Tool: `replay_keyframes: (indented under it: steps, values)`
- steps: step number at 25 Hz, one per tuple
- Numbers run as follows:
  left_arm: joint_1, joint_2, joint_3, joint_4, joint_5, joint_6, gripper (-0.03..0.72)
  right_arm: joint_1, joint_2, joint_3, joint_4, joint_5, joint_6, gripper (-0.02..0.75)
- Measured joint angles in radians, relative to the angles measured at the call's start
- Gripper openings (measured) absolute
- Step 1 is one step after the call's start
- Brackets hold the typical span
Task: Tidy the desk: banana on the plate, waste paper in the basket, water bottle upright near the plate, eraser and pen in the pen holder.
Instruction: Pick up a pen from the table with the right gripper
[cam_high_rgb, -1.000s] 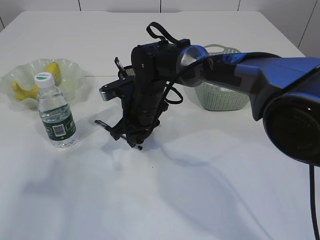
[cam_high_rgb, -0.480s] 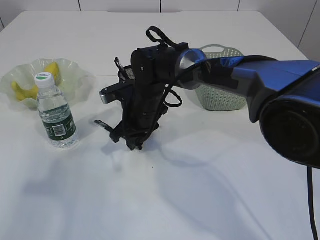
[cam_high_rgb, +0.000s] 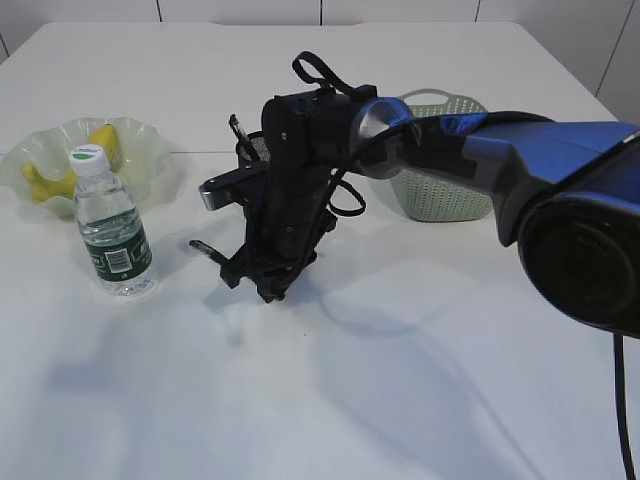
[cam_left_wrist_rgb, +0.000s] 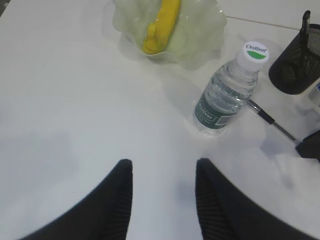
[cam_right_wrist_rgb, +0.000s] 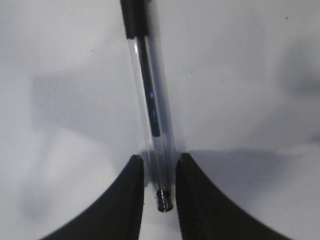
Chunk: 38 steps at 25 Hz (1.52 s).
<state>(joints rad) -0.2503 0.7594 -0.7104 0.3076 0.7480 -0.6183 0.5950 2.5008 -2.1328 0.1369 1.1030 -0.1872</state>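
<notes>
Two fingers of the right end effector (cam_right_wrist_rgb: 159, 192) are sitting on either side of a clear pen (cam_right_wrist_rgb: 150, 110) that is lying flat on the white surface (cam_high_rgb: 400, 380); the jaws are standing narrow and look to be touching the barrel near its tip, so a grip appears to be forming, though the pen is not yet lifted. The left end effector (cam_left_wrist_rgb: 162, 200) is hovering open and empty above bare surface, well apart from everything.

Beside the right arm, the black mesh pen holder (cam_left_wrist_rgb: 296, 67) is standing upright with one dark pen top showing above its rim; whether the eraser is inside cannot be told, and no eraser is showing anywhere on the surface. The water bottle (cam_high_rgb: 110, 225) is standing upright just beside the plate (cam_high_rgb: 150, 150), so that step looks finished. The banana (cam_left_wrist_rgb: 162, 25) is lying in the plate, also done. The green basket (cam_high_rgb: 445, 190) is sitting behind the right arm; its contents are hidden from these angles, and no loose paper is visible on the surface.

Judging by this, most of the tidying is complete, and carrying this pen to the holder is what remains.
</notes>
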Motion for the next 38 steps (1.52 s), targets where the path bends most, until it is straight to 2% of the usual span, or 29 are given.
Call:
replay_keyframes:
  steps: [4,10,26,38]
  values:
    - [0.0,0.0,0.0,0.0,0.0,0.0,0.298,0.0,0.0,0.0,0.002,0.007,0.0,0.155]
    - [0.0,0.0,0.0,0.0,0.0,0.0,0.298,0.0,0.0,-0.002,0.002,0.012,-0.003,0.06]
    - [0.0,0.0,0.0,0.0,0.0,0.0,0.29,0.0,-0.002,-0.002,0.002,0.014,-0.018,0.041]
    - [0.0,0.0,0.0,0.01,0.0,0.0,0.29,0.0,-0.054,-0.002,0.021,0.078,-0.02,0.039]
